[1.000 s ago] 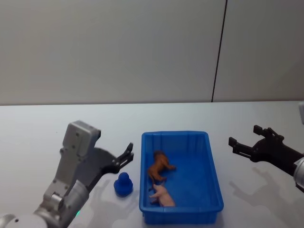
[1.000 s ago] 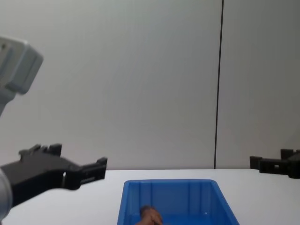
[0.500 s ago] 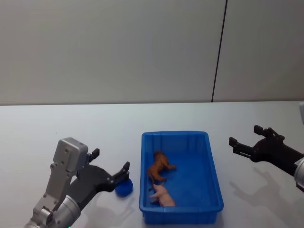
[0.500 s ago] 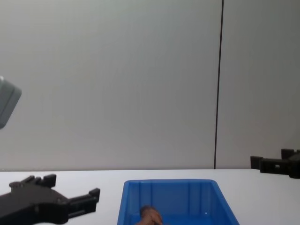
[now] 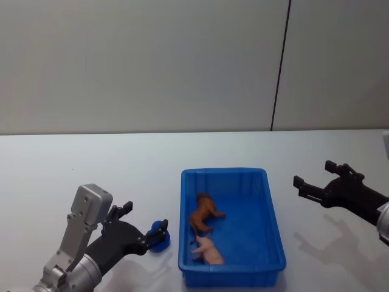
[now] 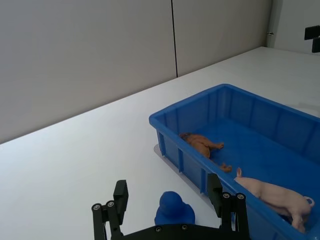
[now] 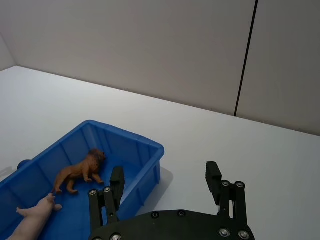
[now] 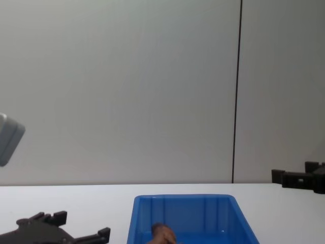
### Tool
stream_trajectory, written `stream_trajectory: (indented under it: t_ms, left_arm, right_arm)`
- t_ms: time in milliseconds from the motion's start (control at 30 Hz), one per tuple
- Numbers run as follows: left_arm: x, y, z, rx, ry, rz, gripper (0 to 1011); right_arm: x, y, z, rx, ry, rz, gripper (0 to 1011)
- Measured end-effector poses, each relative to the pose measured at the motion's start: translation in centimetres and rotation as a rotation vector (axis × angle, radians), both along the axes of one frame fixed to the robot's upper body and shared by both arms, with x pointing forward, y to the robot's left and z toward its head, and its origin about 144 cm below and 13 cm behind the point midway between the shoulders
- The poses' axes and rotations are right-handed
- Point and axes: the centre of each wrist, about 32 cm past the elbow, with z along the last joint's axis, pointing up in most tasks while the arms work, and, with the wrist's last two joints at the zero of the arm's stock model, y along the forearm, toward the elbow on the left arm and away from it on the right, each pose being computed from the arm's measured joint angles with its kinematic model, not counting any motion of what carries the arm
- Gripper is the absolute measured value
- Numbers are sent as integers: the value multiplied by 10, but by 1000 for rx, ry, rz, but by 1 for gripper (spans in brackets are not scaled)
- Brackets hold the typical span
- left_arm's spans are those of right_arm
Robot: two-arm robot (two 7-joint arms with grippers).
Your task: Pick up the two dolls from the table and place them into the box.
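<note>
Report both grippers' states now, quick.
Left gripper: open, holding nothing, fingers either side of the small blue toy on the table beside the box.
Right gripper: open, empty, hovering to the right of the box.

In the chest view the box (image 8: 188, 216) is cut off below, leaving just the brown doll's (image 8: 162, 233) top. The left fingers (image 5: 159, 230) partly hide a small blue figure (image 5: 161, 241) on the desk (image 5: 91, 164).
</note>
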Motion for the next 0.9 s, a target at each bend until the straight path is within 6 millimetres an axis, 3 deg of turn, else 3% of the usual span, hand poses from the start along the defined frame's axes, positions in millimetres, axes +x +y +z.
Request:
stream_trajectory:
  t_ms: [900]
  left_arm:
    - [33,8,-32,33,57,-55,1001]
  right_arm:
    - [0,0,0,0,0,0,1001]
